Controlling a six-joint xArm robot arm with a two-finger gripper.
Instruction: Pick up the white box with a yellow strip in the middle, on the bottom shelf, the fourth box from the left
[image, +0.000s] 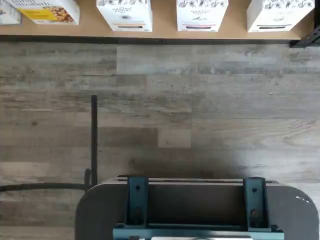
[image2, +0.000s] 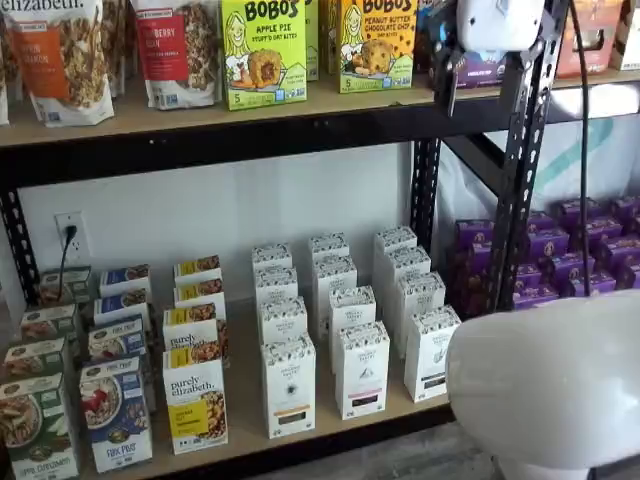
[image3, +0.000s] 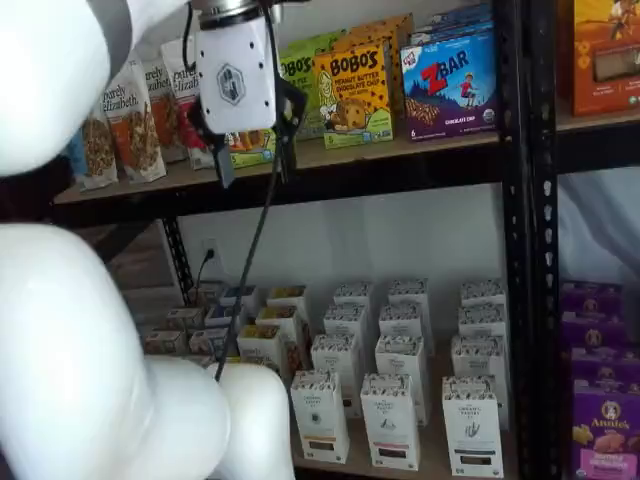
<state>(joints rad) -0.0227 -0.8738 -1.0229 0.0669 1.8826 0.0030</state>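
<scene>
- Wrist view: the dark mount with teal brackets (image: 195, 210) filled the near edge. Beyond it lay grey wood-plank floor (image: 200, 100), so the arm was judged just in front of the shelving, already moving.
- The white-bodied gripper with two black fingers (image3: 253, 172) hung high, level with the upper shelf of snack boxes (image3: 350, 90), with its black cable (image3: 250, 260) trailing down. The jaws stood apart with a plain gap and held nothing, presumably pre-set for a narrow carton.
- The long pale tan wooden bottom shelf (image2: 243, 385) carried boxes in files running front to back, leaders at the front rail for easy reach.
- Target: the tall narrow white box with a tan-yellow strip (image2: 288, 385) stood upright at the front of its file, just beside the wider white-and-yellow "purely elizabeth" box (image2: 195, 400). It also showed in the wrist view (image: 125, 15) and in a shelf view (image3: 320, 415).
- Its other neighbour, a like white carton with a pink band (image: 201, 15), stood apart from it, leaving finger room on that side.
- Risk noted: the similar cartons invite a wrong pick.
</scene>
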